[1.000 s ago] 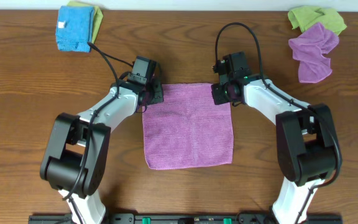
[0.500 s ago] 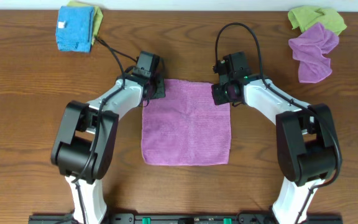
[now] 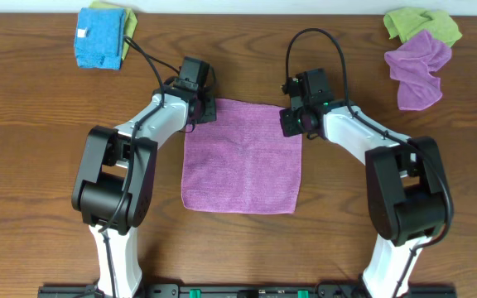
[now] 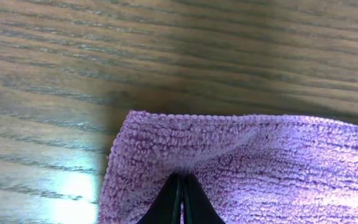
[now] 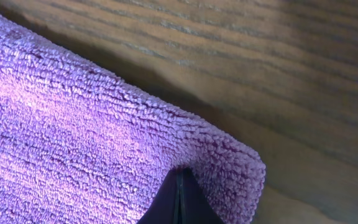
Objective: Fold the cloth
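A wooden tabletop (image 3: 23,165) is carrying the purple cloth (image 3: 241,161), lying flat at its centre. The left claw (image 3: 197,108) and right claw (image 3: 296,122) are each pinching a far corner. The fold has not begun; the cloth is being dragged and straightened flat.

The white-and-black left arm (image 3: 149,129) enters from the lower left of the overhead frame. Its elbow is bent and its forearm is angled up and right toward the upper centre. The black left gripper (image 3: 203,110) has its fingertips pressed together on the upper left corner of the mauve-purple microfibre cloth (image 3: 240,157). The white-and-black right arm (image 3: 356,132) enters from the lower right, with its forearm angled up and left. The black right gripper (image 3: 293,124) has its fingertips pinched together on the upper right corner.
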